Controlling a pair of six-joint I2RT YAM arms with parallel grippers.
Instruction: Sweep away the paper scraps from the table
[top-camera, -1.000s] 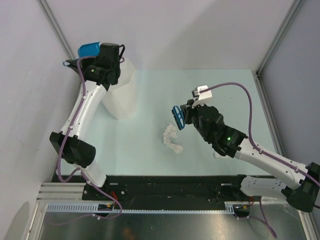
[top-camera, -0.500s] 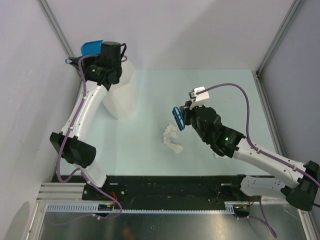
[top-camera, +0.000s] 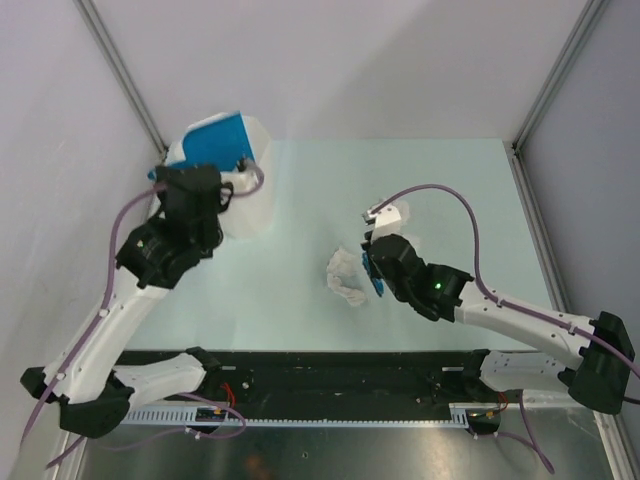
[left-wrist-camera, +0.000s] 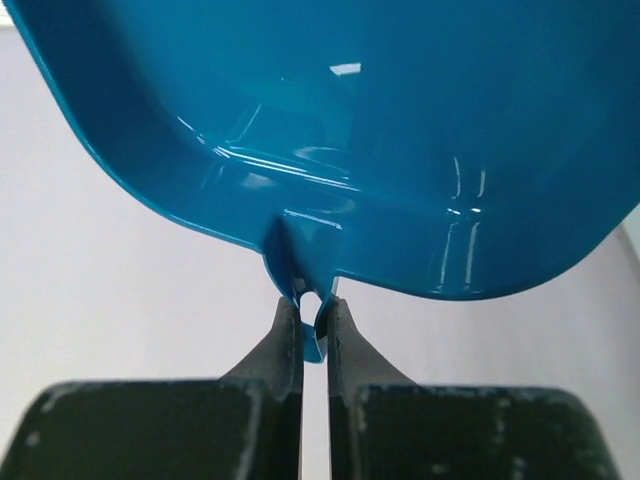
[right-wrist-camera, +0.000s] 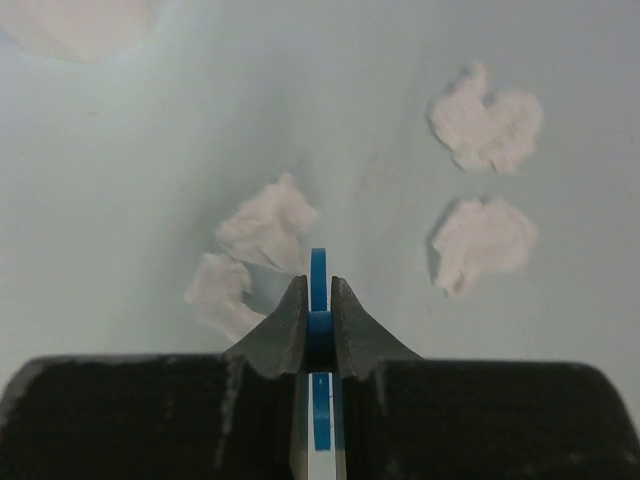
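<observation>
Several white paper scraps (top-camera: 345, 276) lie bunched in the middle of the mint-green table (top-camera: 470, 190). In the right wrist view, two scraps (right-wrist-camera: 268, 225) lie just ahead and left of the fingers and two more (right-wrist-camera: 487, 125) lie to the right. My right gripper (top-camera: 376, 268) is shut on a small blue brush (right-wrist-camera: 318, 272), low at the right edge of the pile. My left gripper (top-camera: 222, 172) is shut on the handle tab of the blue dustpan (top-camera: 215, 140), held high over the tall white bin (top-camera: 252, 200). The pan's inside (left-wrist-camera: 400, 130) shows no scraps.
Grey walls close the table at the back and both sides, and a black rail (top-camera: 330, 365) runs along the front. A pale white shape (right-wrist-camera: 80, 20) sits at the top left of the right wrist view.
My left arm has swung the dustpan from behind the bin to above it, its broad blue face now showing. My right gripper has dropped forward with the brush to the pile's right edge.
</observation>
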